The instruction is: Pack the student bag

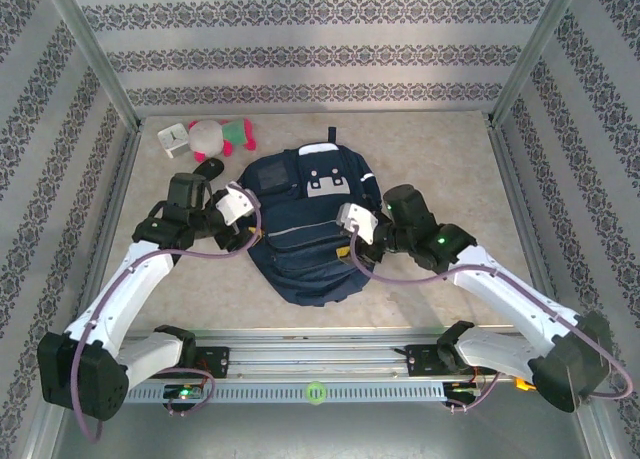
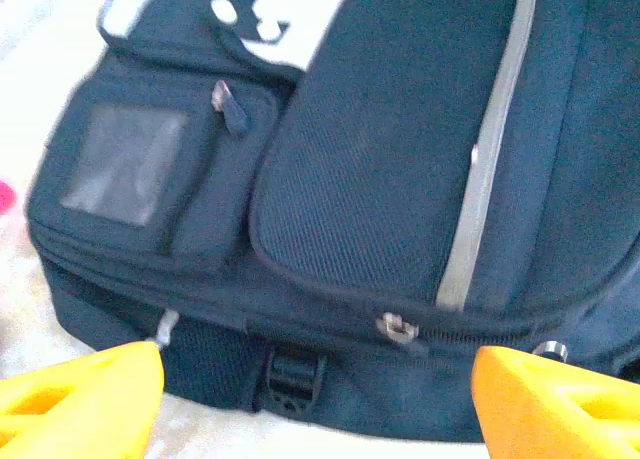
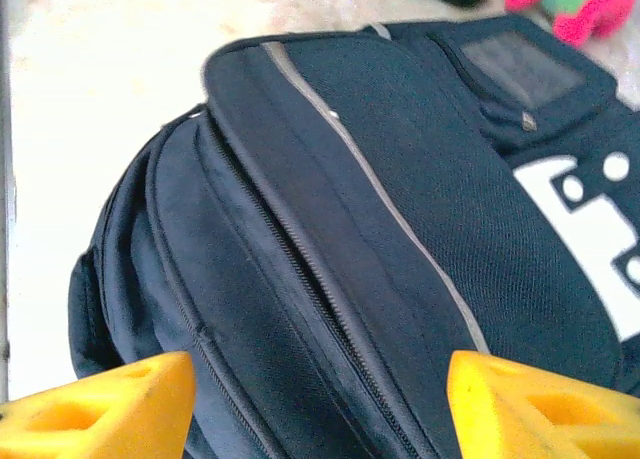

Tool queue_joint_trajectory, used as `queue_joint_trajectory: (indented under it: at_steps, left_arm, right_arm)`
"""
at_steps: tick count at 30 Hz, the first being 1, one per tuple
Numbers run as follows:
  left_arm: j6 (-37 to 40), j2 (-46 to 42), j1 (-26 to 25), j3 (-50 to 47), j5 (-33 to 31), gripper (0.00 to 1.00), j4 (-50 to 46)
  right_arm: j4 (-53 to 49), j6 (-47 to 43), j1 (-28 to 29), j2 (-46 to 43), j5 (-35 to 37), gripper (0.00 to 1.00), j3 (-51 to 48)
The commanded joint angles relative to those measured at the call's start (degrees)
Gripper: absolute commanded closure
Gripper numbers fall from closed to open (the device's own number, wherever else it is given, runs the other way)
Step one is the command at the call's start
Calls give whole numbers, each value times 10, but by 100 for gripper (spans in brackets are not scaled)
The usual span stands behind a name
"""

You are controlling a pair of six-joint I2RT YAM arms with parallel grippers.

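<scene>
Both arms bend inward; the left fingers point(image 2: 85, 404) and right fingers point(image 3: 110, 404) are spread, gripping nothing, with the student bag point(image 1: 300, 254) just ahead.

In the left wrist view the student bag point(image 2: 400, 179) is showing blurred and running off the top and right edges. The fingers point(image 2: 90, 404) of the left end effector point(image 2: 318, 404) are being cut by the bottom edge. At the right wrist view's upper right, a plush toy point(image 3: 575, 4) is being cropped. The top view's white object point(image 1: 173, 137) is showing too small to identify.
</scene>
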Motion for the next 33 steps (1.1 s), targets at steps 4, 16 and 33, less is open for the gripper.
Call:
queue_joint_trajectory:
  at_steps: [4,16,33]
  left_arm:
    - [122,63,11,-34,45,20,7]
    - [178,185,9,19,131,28,10]
    - [147,132,-4,-37,164,62,14]
  right_arm:
    - [58,238,-61,-2,-32,32,1]
    - [97,506,-117,-40,-10,34,-73]
    - [88,591,-112,-42,-16,36,-115]
